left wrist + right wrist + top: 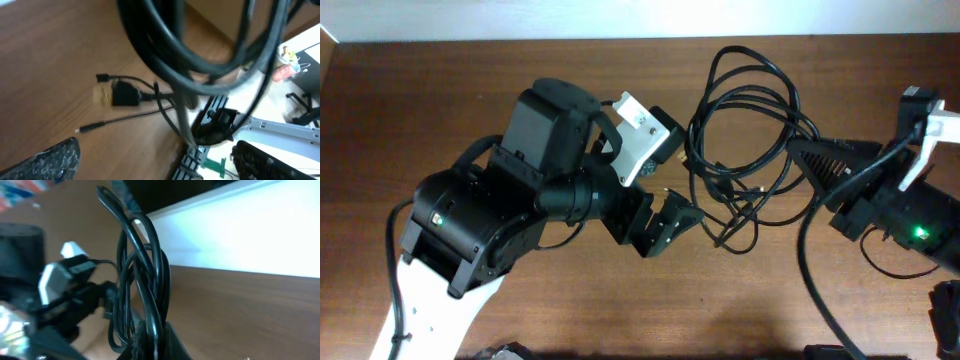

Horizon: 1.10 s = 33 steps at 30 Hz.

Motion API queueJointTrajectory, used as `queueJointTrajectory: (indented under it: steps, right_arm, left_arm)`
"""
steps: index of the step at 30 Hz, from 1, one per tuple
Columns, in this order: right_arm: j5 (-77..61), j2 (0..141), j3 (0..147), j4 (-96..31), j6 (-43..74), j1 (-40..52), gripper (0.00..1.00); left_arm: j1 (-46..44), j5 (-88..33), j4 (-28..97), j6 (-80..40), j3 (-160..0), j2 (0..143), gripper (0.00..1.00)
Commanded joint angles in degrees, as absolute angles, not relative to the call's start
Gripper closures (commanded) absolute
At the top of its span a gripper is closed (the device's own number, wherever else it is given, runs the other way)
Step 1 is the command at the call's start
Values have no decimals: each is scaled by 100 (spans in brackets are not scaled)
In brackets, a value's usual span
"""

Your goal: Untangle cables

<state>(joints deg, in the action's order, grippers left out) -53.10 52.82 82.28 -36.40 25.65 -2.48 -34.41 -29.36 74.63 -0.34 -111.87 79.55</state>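
Right end effector (798,152): clenched on the cables (752,105), pinching a few strands at the edge of the loops nearest it. Right wrist view: strands (145,280) rise straight out from between its fingers (175,347), twisted round one another just above the grip, topmost loop arching over ahead.

Left end effector (670,222): released, jaws spread wide, nothing between them. Cables lie just beyond its tips, on the side toward the right end effector. A few low strands and loose ends sit nearest its jaws, but contact cannot be judged from overhead.

Bundle fills the gap between the two end effectors; larger loops hang in the air beyond that gap.

Left wrist view: blurred loops (165,55) cross close in front, above the open jaws. Ahead of the left end effector (157,161), a black plug (125,94) dangles above the tabletop, with a thin straight plug end hanging nearer the jaws.
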Motion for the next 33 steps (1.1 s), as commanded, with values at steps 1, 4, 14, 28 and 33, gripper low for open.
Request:
queueJointTrajectory:
  steps: [1, 4, 14, 28, 33]
  right_arm:
    - [-5852, 5247, 8270, -3461, 3100, -270, 96]
    - [-5854, 5247, 8270, -3463, 3114, -270, 96]
    - [-5970, 5247, 8270, -3420, 3310, -270, 96]
    - [-5896, 5249, 8267, -3573, 2904, -272, 96]
    - [-4838, 5249, 8267, -4683, 2239, -272, 73]
  left_arm:
    - [-3409, -3199, 7157, -178, -11260, 7852, 1]
    - [-3409, -3238, 7028, -178, -11260, 7863, 1]
    - [-3413, -3634, 6945, -172, -11260, 8141, 54]
    - [-3411, -3970, 6866, 119, -11260, 8259, 100]
    - [-3406, -3903, 6882, 628, -11262, 8204, 100]
